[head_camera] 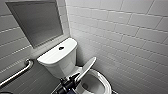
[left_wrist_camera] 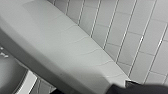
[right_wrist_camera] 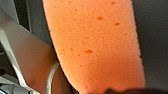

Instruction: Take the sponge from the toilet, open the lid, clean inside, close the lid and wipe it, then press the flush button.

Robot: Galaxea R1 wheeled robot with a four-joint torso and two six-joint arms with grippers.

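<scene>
Grab bar [head_camera: 17,73] is running along tiled left wall. We are seeing toilet [head_camera: 58,62] standing in corner, flush button [head_camera: 61,48] sitting at centre of tank top. Left tool [head_camera: 74,79] is meeting lower edge of lid [head_camera: 86,68], which is tilting half-up over bowl [head_camera: 105,83]; we cannot tell its grip. Right tool [right_wrist_camera: 117,90] is clamping sponge [right_wrist_camera: 95,45], close before wrist camera.

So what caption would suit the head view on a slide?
Left pincer at the edge of the toilet's half-raised lid, white tiled walls around.
</scene>
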